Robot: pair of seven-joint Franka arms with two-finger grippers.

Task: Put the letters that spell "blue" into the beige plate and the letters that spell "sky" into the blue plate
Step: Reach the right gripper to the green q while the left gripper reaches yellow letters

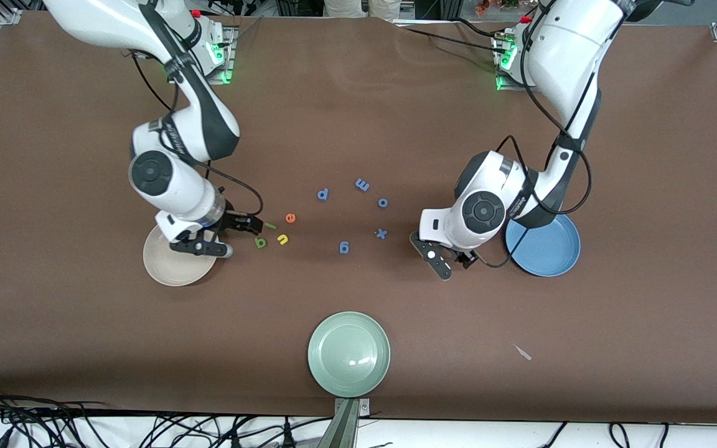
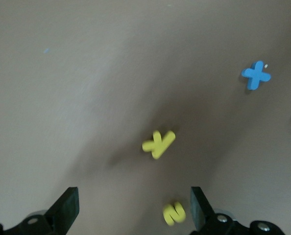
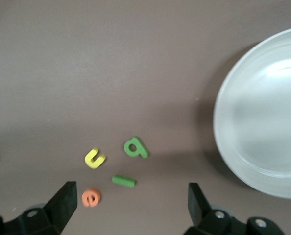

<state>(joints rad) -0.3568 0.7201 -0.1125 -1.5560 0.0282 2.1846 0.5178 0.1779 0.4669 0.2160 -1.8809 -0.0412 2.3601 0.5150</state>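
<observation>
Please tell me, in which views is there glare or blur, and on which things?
Front view: sharp, a small white glare spot on the pale green plate. Right wrist view: the beige plate is washed out by glare, slightly soft. Left wrist view: the yellow k and yellow z look smeared.

A high front camera faces the arms; 2 wrist cameras look down close, sharing its brown table [image 1: 358, 112].

Pale green plate [image 1: 348, 354] (near camera edge), scattered blue letters [image 1: 344, 247]
</observation>
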